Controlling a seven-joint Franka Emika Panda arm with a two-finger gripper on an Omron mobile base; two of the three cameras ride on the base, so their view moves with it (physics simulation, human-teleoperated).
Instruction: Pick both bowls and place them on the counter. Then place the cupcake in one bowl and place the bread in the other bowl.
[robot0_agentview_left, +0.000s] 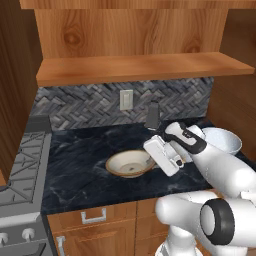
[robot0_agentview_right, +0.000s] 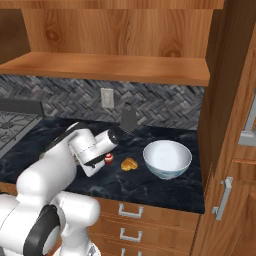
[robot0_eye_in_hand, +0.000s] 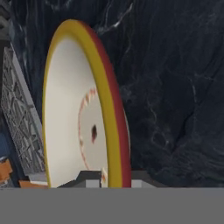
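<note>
While my gripper (robot0_eye_in_hand: 103, 177) is closed on its tan rim, I see the shallow cream bowl (robot0_agentview_left: 129, 163) on the black marble counter (robot0_agentview_left: 80, 170).

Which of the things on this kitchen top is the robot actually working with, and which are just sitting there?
Part of the job:
- cream bowl, rim pinched by the gripper
- white bowl
- cupcake
- bread
- counter

Just there:
- stove
- wall outlet
- wooden shelf
- dark upright object by the backsplash
</note>
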